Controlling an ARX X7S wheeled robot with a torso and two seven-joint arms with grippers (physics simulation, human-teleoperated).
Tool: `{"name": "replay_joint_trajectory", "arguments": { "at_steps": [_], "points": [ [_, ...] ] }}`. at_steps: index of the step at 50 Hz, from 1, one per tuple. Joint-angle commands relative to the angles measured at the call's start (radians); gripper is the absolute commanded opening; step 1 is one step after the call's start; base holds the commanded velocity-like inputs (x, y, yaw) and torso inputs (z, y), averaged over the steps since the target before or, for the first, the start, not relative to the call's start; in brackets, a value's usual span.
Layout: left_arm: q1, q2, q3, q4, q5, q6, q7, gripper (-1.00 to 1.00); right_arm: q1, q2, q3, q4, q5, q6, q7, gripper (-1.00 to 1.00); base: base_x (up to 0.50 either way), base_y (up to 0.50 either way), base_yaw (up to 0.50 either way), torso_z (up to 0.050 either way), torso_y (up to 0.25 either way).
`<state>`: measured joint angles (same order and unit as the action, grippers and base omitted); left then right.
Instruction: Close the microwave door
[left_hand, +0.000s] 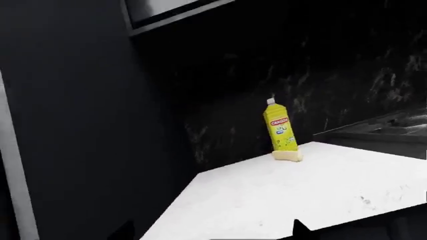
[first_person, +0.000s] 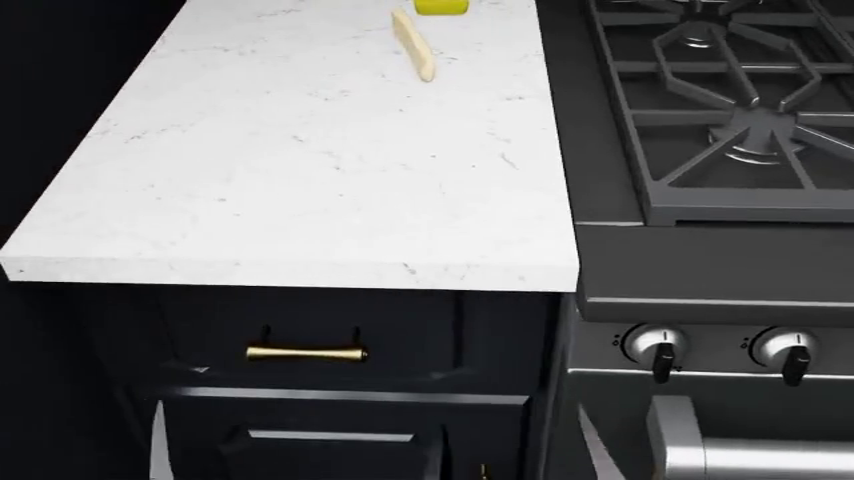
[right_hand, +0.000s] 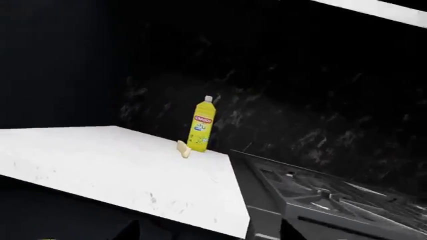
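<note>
The microwave and its door are out of view in all three views. High above the counter a pale grey panel edge (left_hand: 167, 12) shows, and I cannot tell what it belongs to. My left gripper (left_hand: 213, 232) is open; only its two dark fingertips (left_hand: 301, 228) show, wide apart, with the white counter (left_hand: 287, 195) behind them and nothing between. My right gripper (right_hand: 210, 232) is open too, its fingertips (right_hand: 133, 230) spread in front of the counter's front edge (right_hand: 167, 210), holding nothing. Gripper fingertips show at the bottom edge of the head view.
A yellow bottle (left_hand: 280, 131) (right_hand: 202, 125) stands at the back of the white counter (first_person: 307, 170) with a pale stick (first_person: 412, 44) lying in front of it. A gas stove (first_person: 721, 100) with knobs (first_person: 657, 350) adjoins on the right. Below is a drawer with a gold handle (first_person: 306, 353).
</note>
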<state>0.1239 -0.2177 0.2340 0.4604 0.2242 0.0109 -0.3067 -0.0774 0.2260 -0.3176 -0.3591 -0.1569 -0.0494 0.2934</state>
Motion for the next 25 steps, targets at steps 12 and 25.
{"name": "replay_joint_trajectory", "arguments": {
  "at_steps": [12,25],
  "points": [
    [0.443,0.217,-0.268,0.587,0.394,0.503,0.086,1.0,-0.181,0.064,-0.076,-0.552,-0.336,-0.183,0.064,1.0,0.0,0.0,0.0,0.0,0.0],
    [0.424,0.217,-0.277,0.587,0.435,0.512,0.078,1.0,-0.214,0.072,-0.079,-0.576,-0.424,-0.245,0.102,1.0,0.0,0.0,0.0,0.0,0.0]
  ]
}}
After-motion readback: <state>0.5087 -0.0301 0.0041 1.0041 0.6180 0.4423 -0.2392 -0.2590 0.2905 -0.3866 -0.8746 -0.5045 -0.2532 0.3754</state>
